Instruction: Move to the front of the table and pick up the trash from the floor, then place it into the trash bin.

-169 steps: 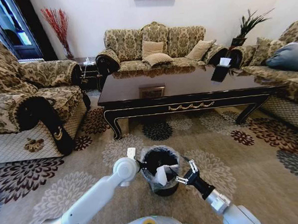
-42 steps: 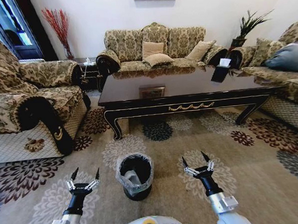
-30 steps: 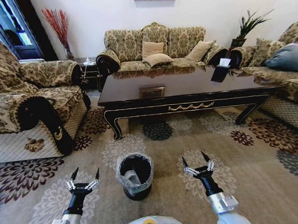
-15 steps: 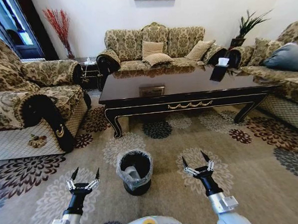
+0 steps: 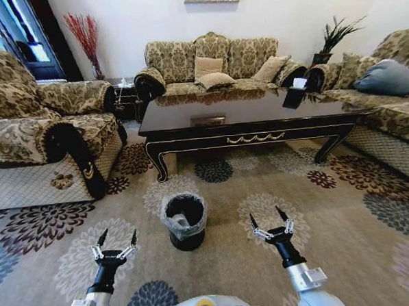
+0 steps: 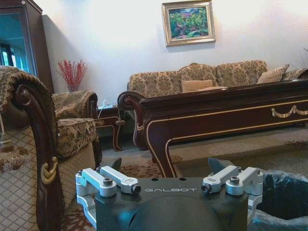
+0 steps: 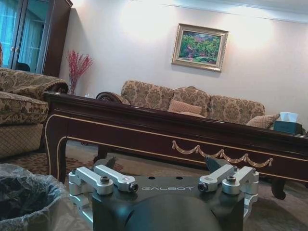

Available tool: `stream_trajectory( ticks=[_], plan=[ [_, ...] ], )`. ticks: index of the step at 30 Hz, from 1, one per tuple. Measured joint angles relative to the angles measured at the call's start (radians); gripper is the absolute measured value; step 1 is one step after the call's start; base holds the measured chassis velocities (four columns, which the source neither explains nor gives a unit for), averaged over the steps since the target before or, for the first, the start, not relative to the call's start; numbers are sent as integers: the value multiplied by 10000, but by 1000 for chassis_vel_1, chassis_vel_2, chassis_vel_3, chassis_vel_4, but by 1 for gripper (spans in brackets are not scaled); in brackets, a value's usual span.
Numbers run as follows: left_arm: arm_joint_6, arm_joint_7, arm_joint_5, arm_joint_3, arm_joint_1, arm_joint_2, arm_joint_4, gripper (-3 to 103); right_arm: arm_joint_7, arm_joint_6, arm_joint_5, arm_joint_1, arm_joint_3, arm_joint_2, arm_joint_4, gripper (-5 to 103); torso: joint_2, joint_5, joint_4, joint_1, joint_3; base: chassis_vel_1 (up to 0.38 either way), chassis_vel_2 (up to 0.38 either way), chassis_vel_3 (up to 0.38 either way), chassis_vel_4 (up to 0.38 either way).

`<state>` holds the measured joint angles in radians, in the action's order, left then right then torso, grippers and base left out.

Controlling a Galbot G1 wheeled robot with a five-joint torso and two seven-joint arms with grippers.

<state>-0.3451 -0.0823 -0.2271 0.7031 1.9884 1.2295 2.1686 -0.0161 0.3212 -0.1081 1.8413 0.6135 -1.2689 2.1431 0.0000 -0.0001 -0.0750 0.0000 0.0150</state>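
The trash bin [image 5: 185, 220], black with a greyish bag over its rim, stands on the carpet in front of the dark glossy table [image 5: 244, 120]. A pale crumpled piece of trash [image 5: 182, 229] lies inside it. My left gripper [image 5: 118, 236] hovers open to the bin's left, nearer to me. My right gripper [image 5: 270, 221] hovers open to the bin's right. Both are empty and point toward the table. In the left wrist view the left gripper [image 6: 166, 166] has the bin [image 6: 284, 197] beside it and the table [image 6: 226, 115] beyond. The right wrist view shows the right gripper [image 7: 161, 166], the bin [image 7: 24, 197] and the table [image 7: 168, 130].
An armchair [image 5: 46, 134] stands at the left, a sofa [image 5: 213, 63] behind the table and another sofa [image 5: 387, 102] at the right. A tissue box [image 5: 298, 84] sits on the table's far right. A small side table [image 5: 122, 95] is in the back-left corner.
Both arms drew back from over the bin, leaving the white paper inside it. Over the last second the whole picture has shifted: the bin and table sit farther off, so the camera has moved.
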Motion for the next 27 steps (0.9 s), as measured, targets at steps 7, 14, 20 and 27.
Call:
stream_trajectory(
  ticks=[7, 14, 20, 27],
  plan=[
    [0, -1, 0, 0, 0, -1, -1, 100, 0, 0, 0, -2, 0, 0, 0, 100, 0, -1, 0, 1, 2, -24, -81, 37, 86],
    [0, -1, -1, -1, -2, -1, 0, 100, 0, 0, 0, -2, 0, 1, 0, 100, 0, 5, 0, 1, 2, -61, -218, 69, 223],
    [0, -2, -1, -3, -2, -1, 1, 100, 1, 1, 0, -2, 1, 1, 0, 100, 0, 2, 1, 1, 2, 71, -235, -70, 244],
    [1, -1, -1, 0, -1, -1, 1, 100, 1, 0, 0, -3, -1, 2, 0, 100, 0, -1, 1, 1, 3, 235, -254, -216, 244]
  ],
)
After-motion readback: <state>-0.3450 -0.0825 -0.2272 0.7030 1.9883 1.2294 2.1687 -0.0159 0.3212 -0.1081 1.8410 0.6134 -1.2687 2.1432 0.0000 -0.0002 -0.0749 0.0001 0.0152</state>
